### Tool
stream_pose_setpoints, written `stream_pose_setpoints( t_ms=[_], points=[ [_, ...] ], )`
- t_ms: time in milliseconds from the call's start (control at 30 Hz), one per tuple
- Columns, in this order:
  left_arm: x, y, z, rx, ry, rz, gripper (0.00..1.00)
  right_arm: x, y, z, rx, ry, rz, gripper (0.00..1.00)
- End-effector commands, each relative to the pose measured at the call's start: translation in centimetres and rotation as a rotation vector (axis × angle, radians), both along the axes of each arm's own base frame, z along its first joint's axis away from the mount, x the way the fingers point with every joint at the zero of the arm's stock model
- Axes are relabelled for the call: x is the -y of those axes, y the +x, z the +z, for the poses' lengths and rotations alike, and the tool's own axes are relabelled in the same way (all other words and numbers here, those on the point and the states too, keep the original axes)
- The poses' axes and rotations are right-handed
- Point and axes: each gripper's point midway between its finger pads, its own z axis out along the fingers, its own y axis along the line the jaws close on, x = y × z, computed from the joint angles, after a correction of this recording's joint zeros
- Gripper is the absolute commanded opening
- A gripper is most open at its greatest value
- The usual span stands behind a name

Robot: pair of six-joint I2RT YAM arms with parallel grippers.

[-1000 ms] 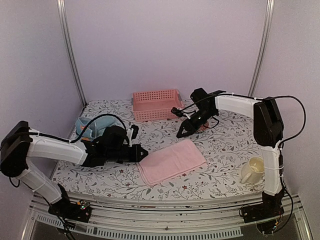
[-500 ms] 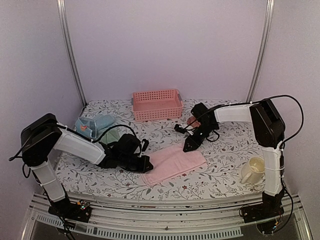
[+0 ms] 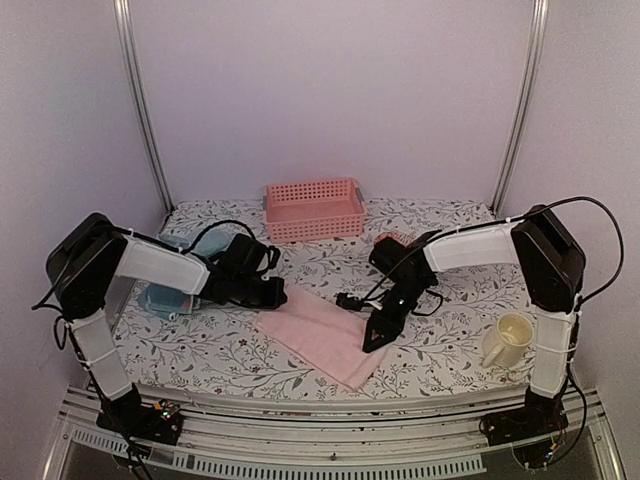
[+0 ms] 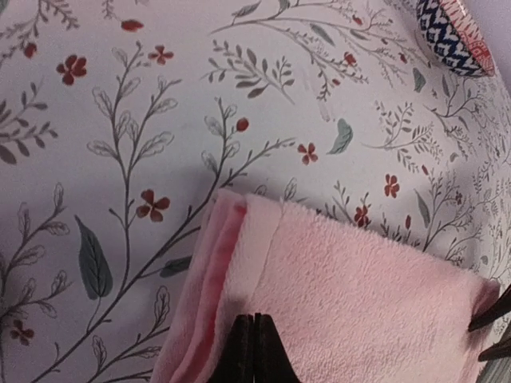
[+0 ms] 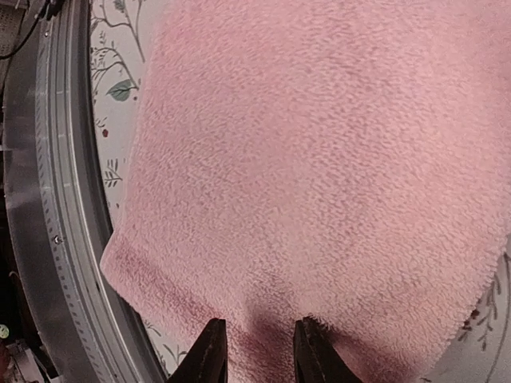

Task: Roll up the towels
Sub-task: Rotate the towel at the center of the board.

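A folded pink towel (image 3: 318, 336) lies slanted on the flowered table, one corner near the front edge. My left gripper (image 3: 281, 293) is shut, its tips (image 4: 253, 323) resting on the towel (image 4: 359, 303) just behind its far left corner; nothing shows between the jaws. My right gripper (image 3: 370, 342) sits on the towel's right edge, jaws (image 5: 257, 325) a little apart and pressed onto the pile (image 5: 319, 144). A light blue towel (image 3: 160, 298) lies at the left, partly hidden by my left arm.
A pink slatted basket (image 3: 315, 210) stands at the back. A cream mug (image 3: 505, 341) sits near the right arm's base. A dark blue patterned object (image 4: 451, 36) lies beyond the towel. The metal front rail (image 5: 48, 199) runs close to the towel's near corner.
The right gripper came down from the air onto the towel and slid toward the front edge. The left gripper moved away from the front. The pink towel swung round between them.
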Motion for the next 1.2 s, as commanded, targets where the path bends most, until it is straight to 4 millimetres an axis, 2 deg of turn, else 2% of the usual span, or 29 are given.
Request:
stream_pose_setpoints(
  t_ms=[0,67,133,200,267,367,500,600,667,733,800,933,1000,1167],
  points=[
    [2.1,1.5,5.2,0.142,-0.012,-0.102,0.00,-0.1,-0.9,3.9,-0.004,0.067,0.029,0.33],
    [3.7,0.1,7.6,0.202,-0.059,-0.172,0.01,-0.2,-0.4,5.9,-0.002,0.118,0.018,0.34],
    [5.2,-2.2,9.3,0.235,-0.124,-0.246,0.01,0.0,0.0,7.6,-0.006,0.168,0.007,0.34],
    [6.6,-5.0,9.8,0.222,-0.198,-0.322,0.00,0.3,0.3,8.3,0.001,0.189,0.004,0.34],
    [7.7,-7.8,9.7,0.195,-0.267,-0.399,0.00,0.9,0.8,8.0,0.021,0.181,-0.008,0.34],
    [9.5,-11.5,9.0,0.193,-0.300,-0.523,0.00,1.8,2.0,7.5,0.021,0.184,-0.055,0.33],
    [12.8,-15.4,7.7,0.156,-0.319,-0.698,0.00,2.0,3.3,8.3,0.007,0.222,-0.098,0.31],
    [15.2,-18.2,5.8,0.112,-0.308,-0.829,0.00,2.0,4.0,8.5,0.036,0.219,-0.106,0.31],
    [15.8,-19.6,3.4,0.060,-0.274,-0.885,0.00,2.1,4.4,8.3,0.049,0.205,-0.117,0.31],
    [15.4,-19.8,1.5,0.005,-0.247,-0.877,0.00,2.3,4.4,8.2,0.048,0.197,-0.126,0.31],
    [14.3,-19.7,0.5,-0.005,-0.217,-0.859,0.00,2.6,4.3,7.8,0.054,0.190,-0.127,0.31],
    [11.3,-19.9,-1.9,-0.073,-0.113,-0.828,0.00,3.3,4.2,5.7,0.068,0.140,-0.133,0.31],
    [9.6,-20.1,-3.2,-0.113,-0.044,-0.804,0.00,3.4,4.1,5.3,0.061,0.135,-0.131,0.31],
    [5.4,-20.2,-4.0,-0.148,0.078,-0.720,0.00,3.3,4.0,5.7,0.067,0.148,-0.127,0.31]
  ],
)
